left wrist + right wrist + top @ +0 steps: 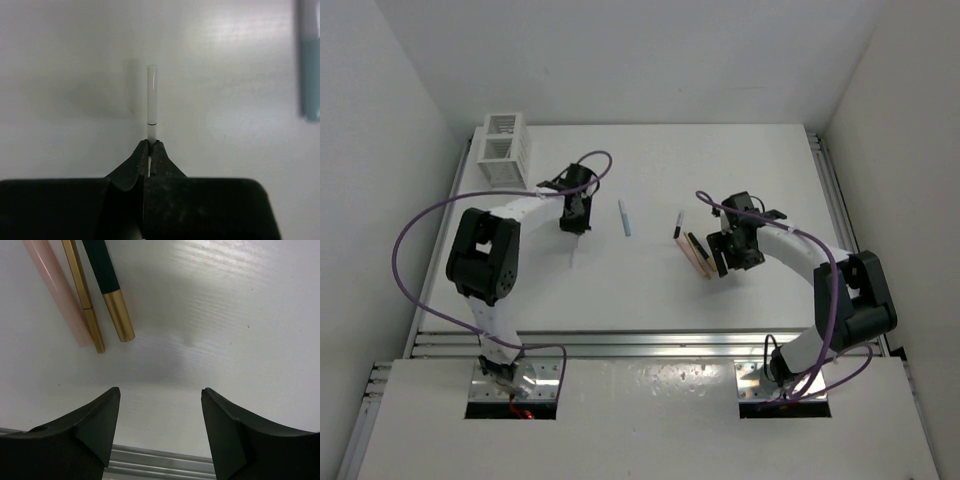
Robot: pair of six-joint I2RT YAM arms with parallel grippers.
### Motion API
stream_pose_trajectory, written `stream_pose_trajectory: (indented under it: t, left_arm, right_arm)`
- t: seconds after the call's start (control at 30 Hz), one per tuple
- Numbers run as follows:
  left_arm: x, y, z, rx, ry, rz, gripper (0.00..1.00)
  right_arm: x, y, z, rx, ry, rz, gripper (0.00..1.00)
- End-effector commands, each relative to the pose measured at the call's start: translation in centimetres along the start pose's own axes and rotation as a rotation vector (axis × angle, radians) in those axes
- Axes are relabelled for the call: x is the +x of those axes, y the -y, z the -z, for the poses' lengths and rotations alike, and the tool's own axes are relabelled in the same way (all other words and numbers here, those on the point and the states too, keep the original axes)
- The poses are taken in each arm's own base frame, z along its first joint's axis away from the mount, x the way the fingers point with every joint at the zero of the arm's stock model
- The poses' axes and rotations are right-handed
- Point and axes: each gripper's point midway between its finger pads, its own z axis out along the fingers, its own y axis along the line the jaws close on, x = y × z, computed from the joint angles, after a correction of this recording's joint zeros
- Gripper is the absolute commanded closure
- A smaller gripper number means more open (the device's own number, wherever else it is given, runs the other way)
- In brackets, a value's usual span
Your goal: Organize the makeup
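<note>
My left gripper [575,216] is shut on one end of a very thin pale grey stick [151,100]; in the left wrist view the jaws [151,144] pinch it and the rest pokes out ahead over the table. A light blue stick [624,217] lies just right of that gripper and shows at the edge of the left wrist view [310,65]. My right gripper [728,256] is open and empty [160,392]. Just beside it lie a peach-pink stick [57,290], a slim gold stick [82,295] and a black stick with a gold end [107,285]. A thin black stick [678,226] lies a little to their left.
A white slatted box [503,150] stands at the table's back left corner, behind the left gripper. A metal rail [650,345] runs along the table's near edge and shows just below the right jaws [150,457].
</note>
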Motion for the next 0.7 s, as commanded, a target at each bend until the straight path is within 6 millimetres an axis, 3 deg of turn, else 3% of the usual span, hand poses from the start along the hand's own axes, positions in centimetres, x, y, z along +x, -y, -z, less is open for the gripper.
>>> stream_pose_trajectory:
  t: [0.0,0.07,0.1,0.17,0.2,0.27,0.3,0.37,0.4,0.5,0.53,0.63,0.67]
  left_arm:
    - [-10.2,-3.0,4.5,-0.013,0.258,-0.012,1.00]
    - [-16.4,-4.8,8.4,-0.024,0.449,-0.047,1.00]
    - [-18.4,-7.3,9.4,-0.059,0.509,-0.029,1.00]
    - [-23.4,-10.4,13.8,-0.115,0.712,-0.037,1.00]
    - [-25.2,-13.3,15.5,-0.157,0.788,-0.015,1.00]
    - [-27.5,-15.9,18.1,-0.187,0.916,-0.023,1.00]
    - [-29.0,-18.2,19.7,-0.221,1.024,-0.035,1.00]
    - [-30.0,-20.3,21.3,-0.256,1.121,-0.032,1.00]
    - [-30.8,-21.8,20.9,-0.269,1.166,-0.043,1.00]
    - [-31.6,-22.9,19.4,-0.257,1.188,-0.086,1.00]
    - [-31.5,-23.7,17.7,-0.264,1.173,-0.094,1.00]
    - [-32.7,-24.5,17.5,-0.268,1.238,-0.125,1.00]
    - [-32.8,-24.5,15.9,-0.253,1.226,-0.132,1.00]
  right_arm:
    - [-3.7,0.1,1.2,0.008,0.133,0.019,0.33]
    - [-4.8,-0.3,1.1,-0.008,0.168,0.016,0.33]
    - [-5.2,-0.3,1.1,-0.008,0.180,0.016,0.33]
    - [-6.1,-0.6,0.8,-0.027,0.203,0.017,0.33]
    - [-6.5,-0.7,0.8,-0.033,0.209,0.016,0.33]
    - [-7.8,-1.1,1.0,-0.049,0.238,0.017,0.33]
    - [-7.8,-1.2,0.3,-0.055,0.221,0.019,0.33]
    - [-9.5,-1.4,0.6,-0.067,0.247,0.023,0.33]
    - [-10.2,-1.6,0.5,-0.074,0.250,0.028,0.33]
    - [-12.3,-1.5,0.7,-0.068,0.257,0.054,0.33]
    - [-13.2,-1.4,0.7,-0.068,0.264,0.062,0.33]
    - [-15.0,-1.3,1.3,-0.062,0.281,0.081,0.33]
    - [-15.2,-1.4,1.4,-0.064,0.283,0.086,0.33]
